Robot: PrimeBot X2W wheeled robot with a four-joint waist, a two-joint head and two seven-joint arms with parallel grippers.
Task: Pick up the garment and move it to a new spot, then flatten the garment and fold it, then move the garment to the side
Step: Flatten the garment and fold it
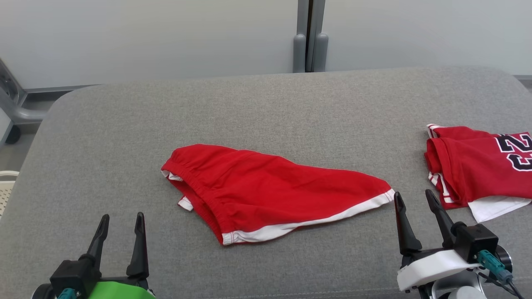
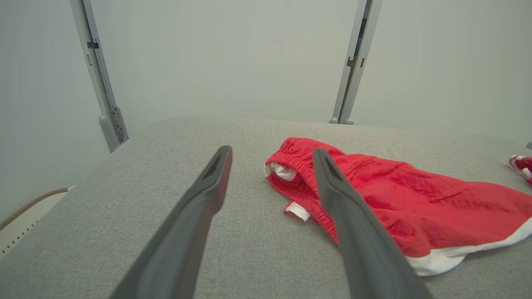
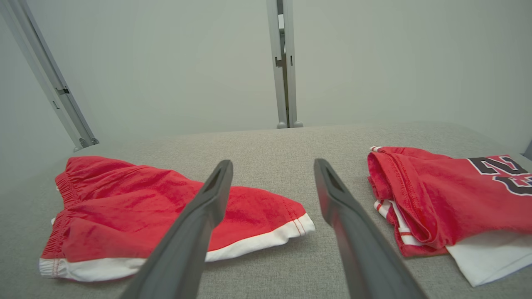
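Left pincer [image 1: 123, 215] and right pincer [image 1: 413, 192] sit low, fingers spread wide, pointing forward

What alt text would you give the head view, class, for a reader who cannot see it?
Red shorts with white trim lie rumpled in the middle of a grey padded table, nothing touching them. A folded red jersey sits at the right edge. The left gripper and right gripper wait at the near corners, jaws open and empty.

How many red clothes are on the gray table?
2. The red shorts lie in the middle; the folded red jersey lies at the right edge, partly out of frame.
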